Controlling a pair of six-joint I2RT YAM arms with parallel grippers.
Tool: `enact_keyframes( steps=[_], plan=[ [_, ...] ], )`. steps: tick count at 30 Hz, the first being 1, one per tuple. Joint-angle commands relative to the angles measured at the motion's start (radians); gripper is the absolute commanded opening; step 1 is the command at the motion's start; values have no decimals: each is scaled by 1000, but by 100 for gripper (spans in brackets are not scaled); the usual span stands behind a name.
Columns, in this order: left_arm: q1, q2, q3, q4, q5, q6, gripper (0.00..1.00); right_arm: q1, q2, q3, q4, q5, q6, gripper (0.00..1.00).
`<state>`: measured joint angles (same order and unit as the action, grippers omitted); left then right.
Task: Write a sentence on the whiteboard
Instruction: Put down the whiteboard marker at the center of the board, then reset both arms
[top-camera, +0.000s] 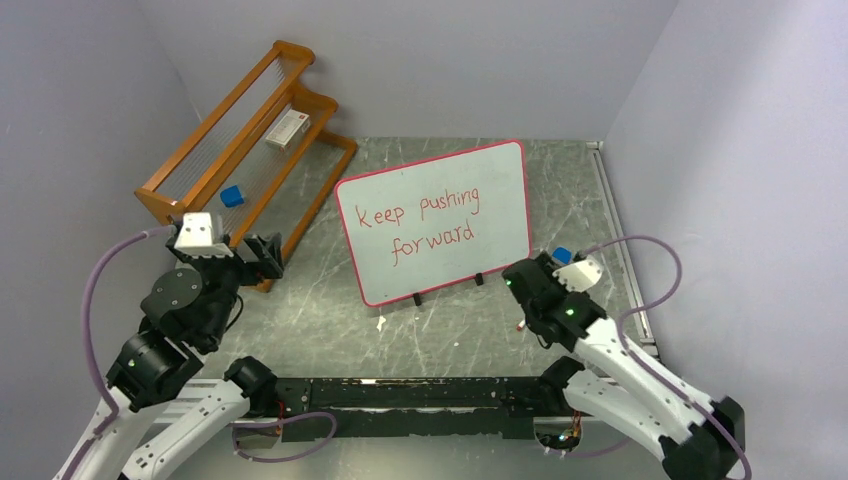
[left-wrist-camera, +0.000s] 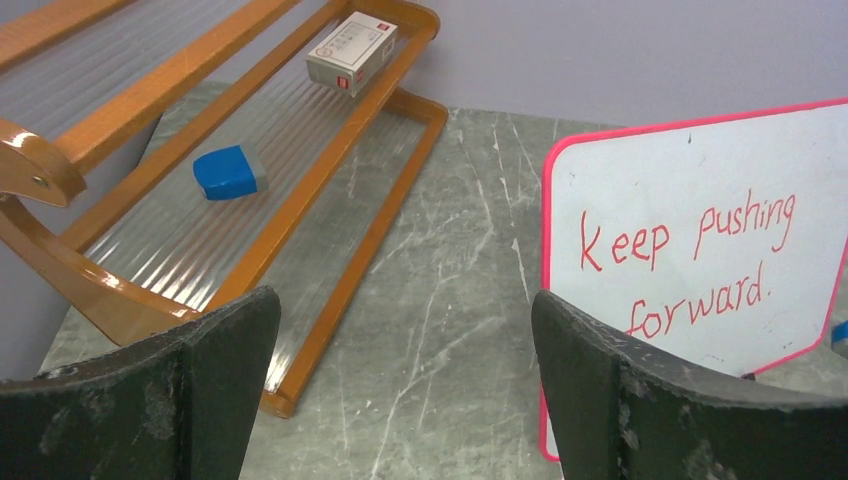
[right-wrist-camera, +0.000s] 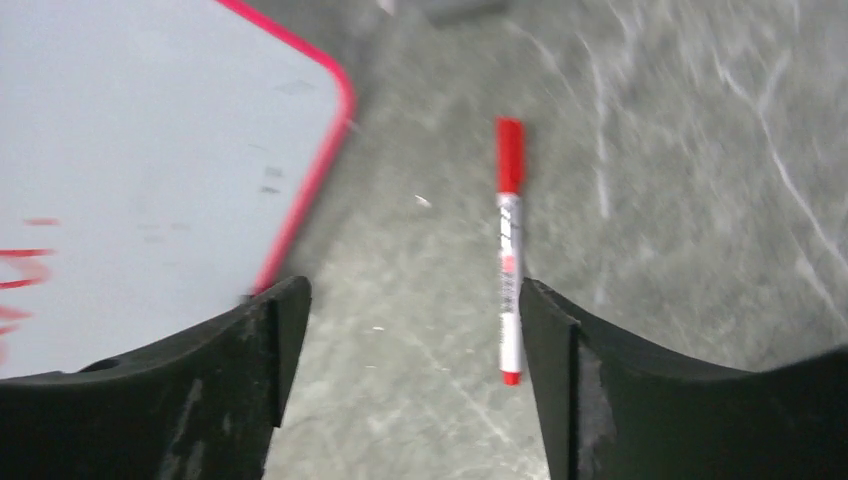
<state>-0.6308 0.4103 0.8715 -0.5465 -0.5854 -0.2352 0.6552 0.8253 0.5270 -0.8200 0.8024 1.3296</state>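
Observation:
The whiteboard (top-camera: 500, 190) stands upright on two small black feet at mid-table, pink-framed. The sentence (top-camera: 420, 222) in red reads "Keep pushing forward" over two lines, also legible as the sentence (left-wrist-camera: 690, 260) in the left wrist view. My right gripper (right-wrist-camera: 412, 300) is open low over the table by the board's lower right corner (right-wrist-camera: 330, 90), nothing between its fingers. A red-capped marker (right-wrist-camera: 509, 260) lies on the table just beside the right finger. My left gripper (left-wrist-camera: 405, 320) is open and empty, left of the board.
A wooden rack (top-camera: 250, 130) stands at the back left, holding a blue eraser (left-wrist-camera: 228, 171) and a small white box (left-wrist-camera: 351, 52). A black rail (top-camera: 420, 400) runs along the near edge between the arm bases. Purple walls close in at the back, left and right.

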Motion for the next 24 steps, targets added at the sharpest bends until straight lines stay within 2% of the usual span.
enact_keyframes(
  steps=[1,2,3,6,8,13,17,24],
  plan=[
    [8,-26,88,-77,8,26,98,-6,-139,143,-28,92,-239,89],
    [8,-28,103,-87,4,33,98,-6,-170,170,-12,92,-319,98],
    [8,-31,119,-96,-2,42,98,-6,-202,205,-2,92,-403,100],
    [9,-41,172,-131,-19,65,98,-6,-275,295,16,94,-572,100],
    [9,-50,203,-149,-34,76,98,-6,-312,363,-7,112,-608,100],
    [8,-94,246,-166,-75,92,98,-6,-426,403,132,37,-921,100],
    [8,-148,222,-147,-85,94,98,-6,-494,372,195,26,-1036,100],
    [6,-188,167,-123,-95,71,98,-6,-573,276,323,38,-1133,100]
  ],
)
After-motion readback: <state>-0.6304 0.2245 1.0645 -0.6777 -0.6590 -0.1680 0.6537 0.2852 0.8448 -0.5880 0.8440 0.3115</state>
